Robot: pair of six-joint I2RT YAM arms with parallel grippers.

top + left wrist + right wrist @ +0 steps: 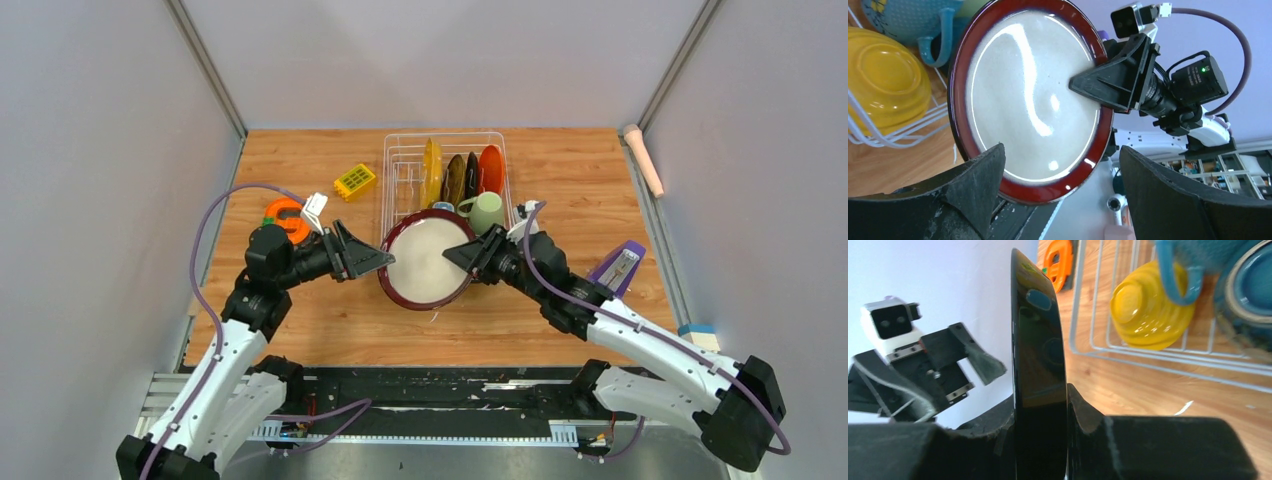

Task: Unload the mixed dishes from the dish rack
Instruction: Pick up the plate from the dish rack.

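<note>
Right wrist, glossy round plate (pixel 1040 350) edge-on, wire rack (pixel 1148 359)

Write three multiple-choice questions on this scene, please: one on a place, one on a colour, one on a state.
1. Where does the yellow studded brick lie?
A. on the table, left of the dish rack
B. inside the dish rack
C. in a gripper

2. What colour is the rim of the big plate held in front of the rack?
A. blue
B. green
C. dark red

3. How do the jaws of the right gripper stand?
A. wide open
B. shut on the big plate's edge
C. shut on a mug

Answers:
1 A: the top view shows it on the wood beside the rack's left wall.
2 C: the left wrist view shows a dark red band round the pale face.
3 B: the right wrist view shows both jaws pressed on the plate's edge.
</note>
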